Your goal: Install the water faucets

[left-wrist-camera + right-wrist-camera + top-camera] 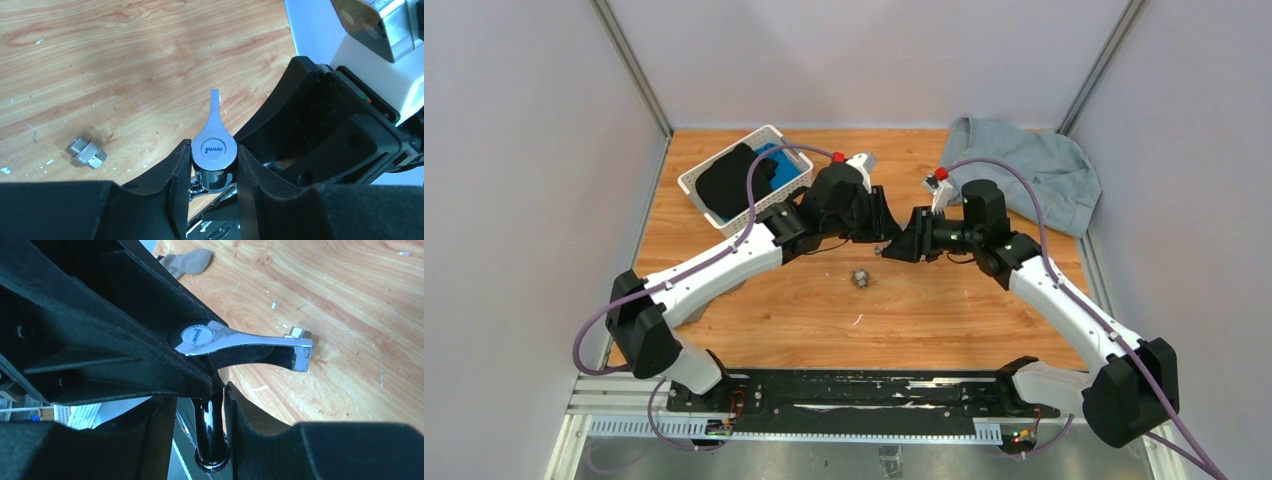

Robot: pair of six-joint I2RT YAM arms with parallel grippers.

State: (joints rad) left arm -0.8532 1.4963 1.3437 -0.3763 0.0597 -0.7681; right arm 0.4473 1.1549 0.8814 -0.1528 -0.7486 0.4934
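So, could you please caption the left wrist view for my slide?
Left hand clamps the chrome tap; the grey fitting lies apart on the wooden table.

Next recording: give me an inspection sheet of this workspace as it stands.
Surface: wooden table, scuffed, with white flecks.
Job's things: tap held off the table; grey fitting lying loose on the wood, apart from it.
Clutter: white basket holding dark and blue cloth; light-blue garment at the far right.
Claws: left claw shut on the tap's body; right claw around its pipe, grip unclear.
Cables: purple cable along each arm, clear of the parts.
Surroundings: grey walls, metal frame posts.
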